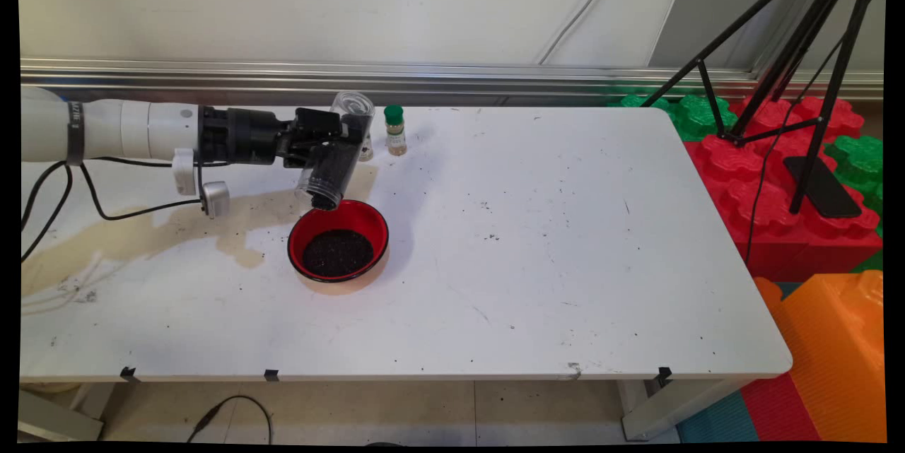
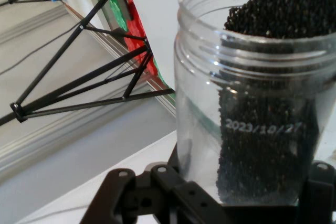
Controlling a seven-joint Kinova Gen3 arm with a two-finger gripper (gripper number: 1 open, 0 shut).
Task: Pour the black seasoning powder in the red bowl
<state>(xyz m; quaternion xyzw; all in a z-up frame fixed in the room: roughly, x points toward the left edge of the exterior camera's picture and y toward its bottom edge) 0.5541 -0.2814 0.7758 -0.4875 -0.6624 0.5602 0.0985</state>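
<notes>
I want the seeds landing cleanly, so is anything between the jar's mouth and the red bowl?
Nothing visible. The gripper holds the jar tilted mouth-down just above the bowl's far rim, with open air between. The small green-capped bottle stands behind, out of the way.

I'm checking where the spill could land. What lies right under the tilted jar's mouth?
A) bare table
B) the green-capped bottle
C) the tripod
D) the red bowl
D: the gripper holds the clear jar tipped mouth-down, its opening just above the far rim of the red bowl, which already has a heap of dark grains in it; the green-capped bottle stands farther back.
</notes>
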